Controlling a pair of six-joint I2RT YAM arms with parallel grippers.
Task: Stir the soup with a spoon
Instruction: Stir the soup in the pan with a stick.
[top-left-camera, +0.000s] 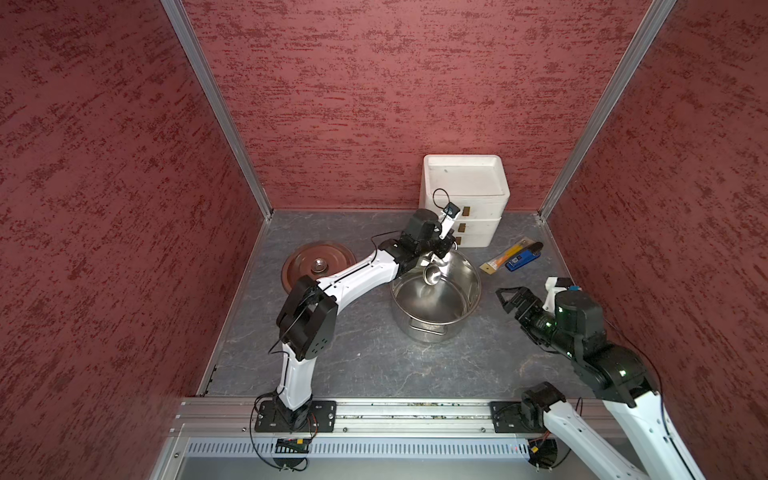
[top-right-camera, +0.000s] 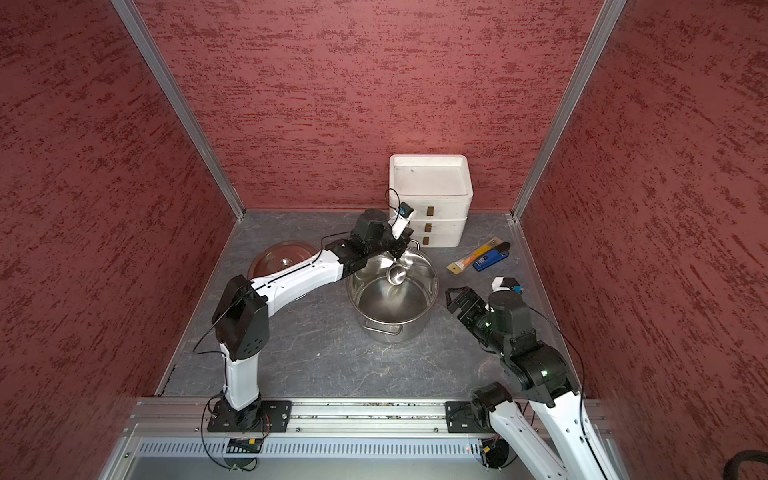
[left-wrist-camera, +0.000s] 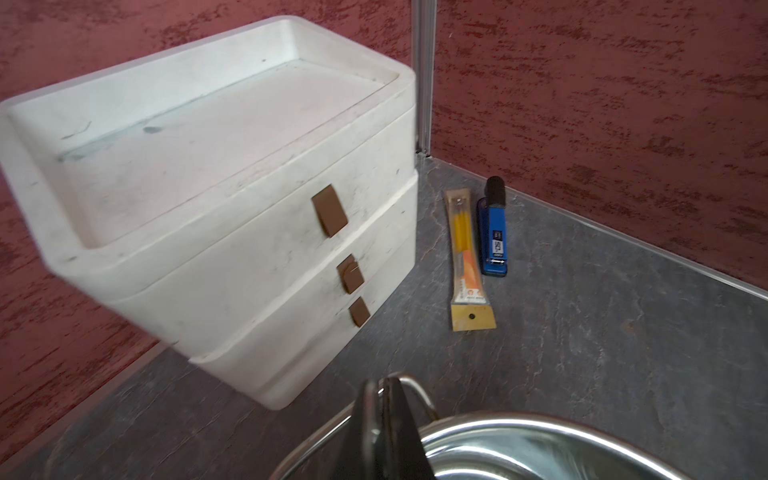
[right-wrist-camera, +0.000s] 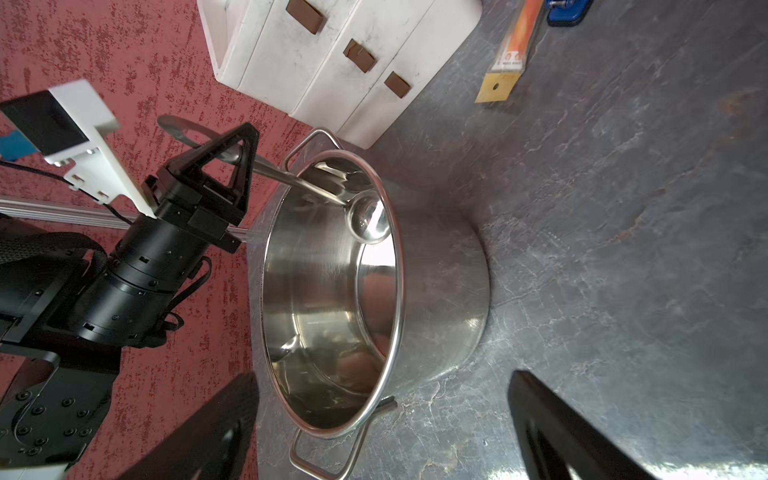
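spoon in hand, stirring left to do
left gripper clamped on the spoon, bowl high inside the pot; right gripper spread apart, empty.

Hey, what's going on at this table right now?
The left gripper is shut on the handle of the spoon, whose bowl hangs inside the stockpot, up near the rim. No soup shows; the pot looks empty. The right gripper is open beside the pot and holds nothing. The lid lies flat on the table, apart from the pot.
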